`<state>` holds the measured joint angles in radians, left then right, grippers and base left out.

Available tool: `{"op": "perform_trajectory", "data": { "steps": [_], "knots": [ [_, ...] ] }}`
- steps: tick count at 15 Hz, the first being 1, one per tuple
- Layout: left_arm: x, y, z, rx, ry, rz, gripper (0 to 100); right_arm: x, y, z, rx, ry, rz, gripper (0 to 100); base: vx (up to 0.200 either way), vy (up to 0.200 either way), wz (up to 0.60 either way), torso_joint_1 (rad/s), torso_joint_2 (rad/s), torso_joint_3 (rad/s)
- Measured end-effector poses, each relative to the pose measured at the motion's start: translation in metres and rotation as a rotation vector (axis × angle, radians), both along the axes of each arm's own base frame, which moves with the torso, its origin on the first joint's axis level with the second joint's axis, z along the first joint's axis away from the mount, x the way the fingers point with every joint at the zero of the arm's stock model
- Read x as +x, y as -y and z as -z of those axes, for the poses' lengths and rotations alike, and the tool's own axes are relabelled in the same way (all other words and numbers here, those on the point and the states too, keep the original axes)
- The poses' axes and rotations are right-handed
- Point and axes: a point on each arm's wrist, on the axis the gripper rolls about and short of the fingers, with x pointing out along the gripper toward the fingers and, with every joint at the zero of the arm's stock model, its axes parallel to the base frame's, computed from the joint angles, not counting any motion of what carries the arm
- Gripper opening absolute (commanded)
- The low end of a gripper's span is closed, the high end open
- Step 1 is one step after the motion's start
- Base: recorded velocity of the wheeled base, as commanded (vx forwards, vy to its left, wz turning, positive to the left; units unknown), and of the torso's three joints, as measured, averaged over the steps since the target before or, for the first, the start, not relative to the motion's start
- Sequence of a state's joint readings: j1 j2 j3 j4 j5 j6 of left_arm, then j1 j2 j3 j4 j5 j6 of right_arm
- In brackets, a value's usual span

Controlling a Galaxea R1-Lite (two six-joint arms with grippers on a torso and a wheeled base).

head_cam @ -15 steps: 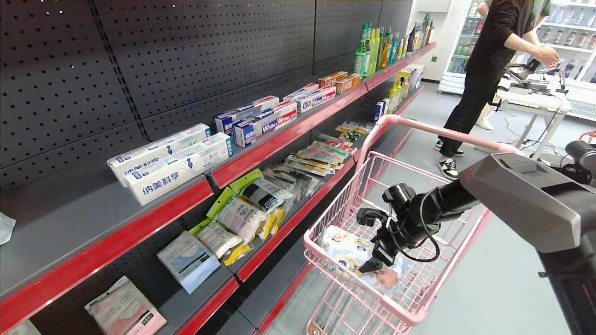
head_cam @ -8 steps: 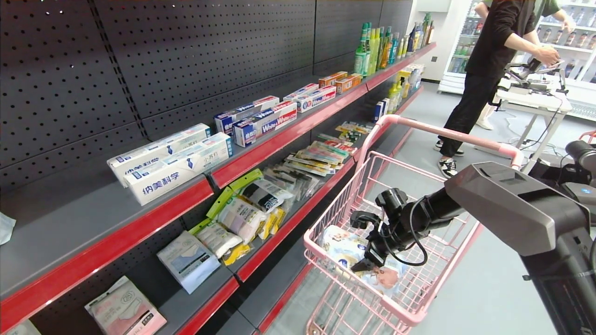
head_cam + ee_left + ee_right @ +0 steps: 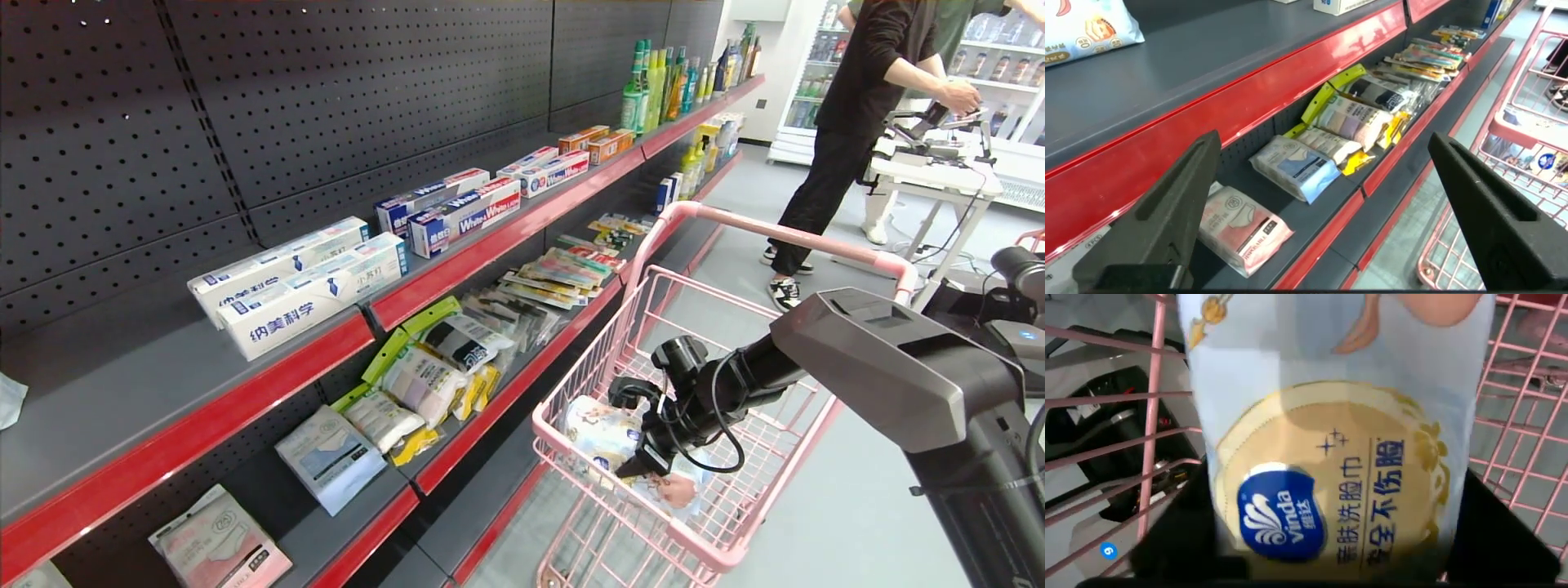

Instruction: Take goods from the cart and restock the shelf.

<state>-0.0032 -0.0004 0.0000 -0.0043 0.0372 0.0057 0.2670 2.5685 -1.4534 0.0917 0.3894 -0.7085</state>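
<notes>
A pink cart (image 3: 767, 233) stands beside the shelf (image 3: 122, 384). In its near end lies a soft wipes pack (image 3: 600, 429) printed white, blue and yellow. My right gripper (image 3: 641, 469) is down inside the cart at that pack. In the right wrist view the pack (image 3: 1331, 457) lies between the fingers (image 3: 1180, 531) of the right gripper (image 3: 1331, 539), which stands open around it. My left gripper (image 3: 1323, 143) is open and holds nothing, facing the lower shelf (image 3: 1355, 204) beside the cart.
Toothpaste boxes (image 3: 302, 286) line the upper shelf, with bare room to their left. A white pack (image 3: 1086, 33) lies on that bare stretch. Soft packs (image 3: 424, 380) and flat cards (image 3: 555, 273) fill the lower shelf. Bottles (image 3: 653, 82) stand at the far end.
My right arm has pushed lower and nearer into the cart, bringing its gripper down onto the wipes pack. The goods on the shelf have not moved.
</notes>
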Motion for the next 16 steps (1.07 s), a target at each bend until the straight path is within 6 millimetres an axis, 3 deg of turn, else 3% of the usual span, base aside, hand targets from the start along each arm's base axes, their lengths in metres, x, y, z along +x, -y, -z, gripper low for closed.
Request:
{"op": "perform_trajectory", "data": {
  "steps": [3, 5, 7, 10, 16],
  "knots": [
    [0.0, 0.0, 0.0, 0.0, 0.0, 0.0, 100, -0.003, 0.001, -0.001, 0.004, -0.03, 0.051, 0, 0.0, 0.0, 0.0, 0.0, 0.0, 0.0],
    [0.0, 0.0, 0.0, 0.0, 0.0, 0.0, 100, -0.007, 0.0, -0.012, 0.025, -0.07, 0.137, 0, 0.0, 0.0, 0.0, 0.0, 0.0, 0.0],
    [0.0, 0.0, 0.0, 0.0, 0.0, 0.0, 100, -0.011, -0.002, -0.038, 0.052, -0.049, 0.177, 0, 0.0, 0.0, 0.0, 0.0, 0.0, 0.0],
    [0.0, 0.0, 0.0, 0.0, 0.0, 0.0, 100, -0.023, 0.011, -0.08, 0.049, 0.016, 0.232, 0, 0.0, 0.0, 0.0, 0.0, 0.0, 0.0],
    [0.0, 0.0, 0.0, 0.0, 0.001, 0.0, 100, -0.089, 0.061, -0.171, 0.072, 0.129, 0.467, 0, 0.0, 0.0, 0.0, 0.0, 0.0, 0.0]
  ]
}}
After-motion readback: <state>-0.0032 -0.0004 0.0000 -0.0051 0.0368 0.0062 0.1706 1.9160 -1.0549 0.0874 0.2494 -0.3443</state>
